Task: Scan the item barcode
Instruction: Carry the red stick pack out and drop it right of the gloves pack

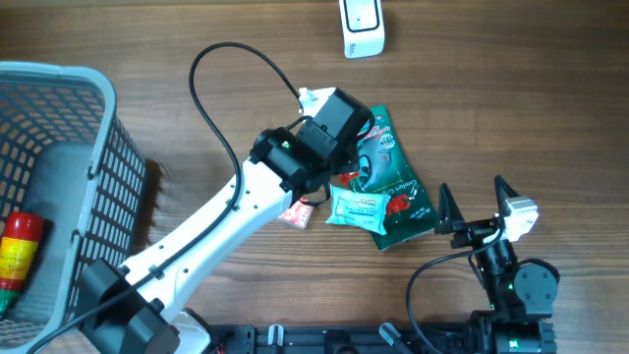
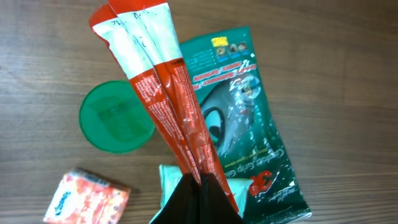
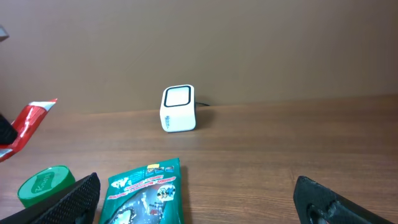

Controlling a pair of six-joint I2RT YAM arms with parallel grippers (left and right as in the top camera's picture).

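Red-and-white sachet [image 2: 163, 93] aloft; white scanner [image 3: 178, 109] upright.

Probably a mock shop checkout — white barcode scanner [image 1: 363, 28], grey shopping basket [image 1: 123, 167], packaged goods [image 1: 398, 197].

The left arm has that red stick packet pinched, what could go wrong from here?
The left claw pinches the red stick packet near its middle, so the long free ends may swing or slip in transit. The one packet looks creased down its middle, so the scanner might misread it. No barcode shows in the wrist view; it may end up facing away from the scanner.
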